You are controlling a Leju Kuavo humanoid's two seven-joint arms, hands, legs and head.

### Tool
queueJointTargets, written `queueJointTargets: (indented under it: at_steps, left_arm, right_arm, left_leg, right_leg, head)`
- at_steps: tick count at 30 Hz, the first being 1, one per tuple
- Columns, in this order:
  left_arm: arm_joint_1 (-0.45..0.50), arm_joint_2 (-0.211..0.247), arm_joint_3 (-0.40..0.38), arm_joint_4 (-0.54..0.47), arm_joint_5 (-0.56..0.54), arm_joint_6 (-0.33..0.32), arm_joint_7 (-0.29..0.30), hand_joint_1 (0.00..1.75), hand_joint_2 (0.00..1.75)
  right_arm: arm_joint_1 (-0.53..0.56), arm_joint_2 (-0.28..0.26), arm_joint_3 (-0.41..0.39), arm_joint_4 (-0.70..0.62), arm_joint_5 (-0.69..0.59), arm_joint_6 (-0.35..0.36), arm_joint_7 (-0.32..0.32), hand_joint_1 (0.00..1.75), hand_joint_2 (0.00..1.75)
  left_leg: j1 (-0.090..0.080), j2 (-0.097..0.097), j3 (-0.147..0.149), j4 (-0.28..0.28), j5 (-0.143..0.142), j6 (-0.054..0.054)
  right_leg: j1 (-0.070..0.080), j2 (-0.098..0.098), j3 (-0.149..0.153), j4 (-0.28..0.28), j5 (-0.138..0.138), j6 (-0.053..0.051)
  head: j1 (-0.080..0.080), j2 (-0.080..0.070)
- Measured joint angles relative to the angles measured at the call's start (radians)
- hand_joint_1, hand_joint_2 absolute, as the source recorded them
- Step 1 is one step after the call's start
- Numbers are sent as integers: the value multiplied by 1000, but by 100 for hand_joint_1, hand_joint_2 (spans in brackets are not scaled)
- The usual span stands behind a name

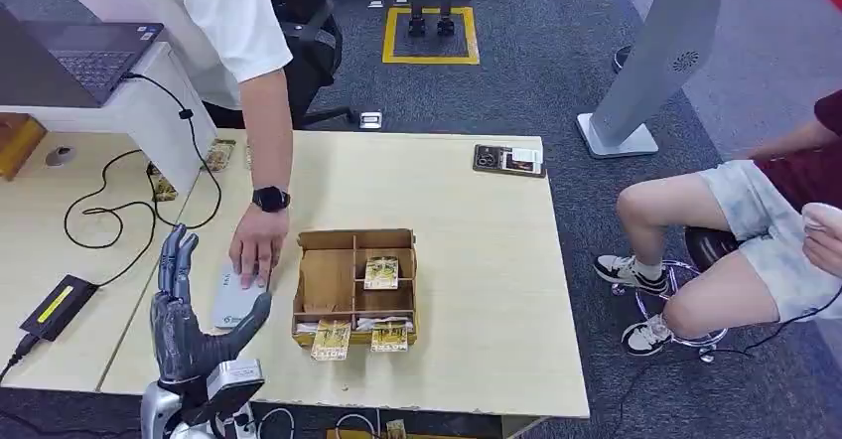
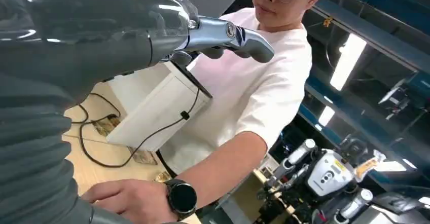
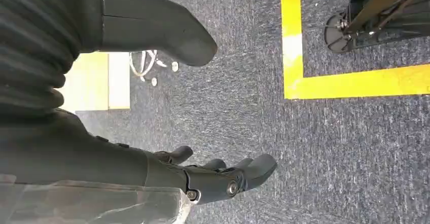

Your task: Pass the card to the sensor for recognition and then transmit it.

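Cards (image 1: 381, 272) lie in the wooden tray (image 1: 328, 282) on the desk (image 1: 477, 260); none lifted. Left hand (image 1: 184, 325) raised, fingers spread, holding nothing. Right hand (image 3: 223, 176) hangs empty. Person's hand (image 1: 256, 245) covers the probable sensor (image 1: 234, 305). Everything remains.

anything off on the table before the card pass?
Yes. A person's hand rests on the grey sensor pad, just ahead of the raised, empty left hand. Two cards stick out over the front edge of the wooden tray.

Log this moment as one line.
left hand: open, raised near sensor | right hand: open, hanging | person's hand: on sensor | cards: in tray
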Motion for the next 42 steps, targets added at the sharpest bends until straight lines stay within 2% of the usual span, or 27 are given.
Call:
queueJointTargets:
  at_steps: [4, 14, 24, 25, 30, 35, 37, 40, 42]
  left_arm:
    - [33, 28, -30, -27, -44, 0, -6, 0, 0]
    - [109, 96, -65, -41, -215, 1, 36, 0, 0]
    - [152, 121, -71, -35, -320, 1, 46, 0, 0]
    - [154, 122, -72, -34, -327, 1, 48, 0, 175]
    - [155, 124, -82, -25, -358, 1, 54, 0, 175]
    - [155, 120, -95, -13, -466, 1, 38, 0, 175]
    - [155, 117, -95, -8, -538, 1, 19, 0, 175]
    - [155, 101, -94, -5, -704, 1, 5, 0, 175]
    - [155, 94, -94, -5, -805, 1, 38, 0, 175]
  right_arm:
    - [1, 3, -6, -8, 0, 3, -1, 0, 175]
    - [3, 5, -6, -27, -1, 21, -9, 0, 175]
    - [7, 5, -6, -37, -3, 35, -9, 0, 175]
    - [7, 5, -6, -38, -3, 35, -9, 0, 175]
    - [8, 5, -6, -39, -3, 38, -9, 0, 175]
    - [8, 5, -6, -39, -3, 42, -9, 0, 175]
    - [8, 5, -6, -38, -2, 43, -9, 0, 175]
    - [8, 4, -6, -30, 3, 32, -12, 0, 175]
    - [8, 1, -6, -19, 12, 21, -15, 0, 175]
  left_leg:
    - [0, 0, 0, 0, 0, 0]
    - [0, 0, 0, 0, 0, 0]
    - [0, 0, 0, 0, 0, 0]
    - [0, 0, 0, 0, 0, 0]
    - [0, 0, 0, 0, 0, 0]
    - [0, 0, 0, 0, 0, 0]
    - [0, 0, 0, 0, 0, 0]
    - [0, 0, 0, 0, 0, 0]
    - [0, 0, 0, 0, 0, 0]
  right_leg:
    - [0, 0, 0, 0, 0, 0]
    - [0, 0, 0, 0, 0, 0]
    - [0, 0, 0, 0, 0, 0]
    - [0, 0, 0, 0, 0, 0]
    - [0, 0, 0, 0, 0, 0]
    - [0, 0, 0, 0, 0, 0]
    - [0, 0, 0, 0, 0, 0]
    - [0, 0, 0, 0, 0, 0]
    - [0, 0, 0, 0, 0, 0]
  head:
    - [0, 0]
    - [0, 0]
    - [0, 0]
    - [0, 0]
    - [0, 0]
    - [0, 0]
    - [0, 0]
    - [0, 0]
    - [0, 0]
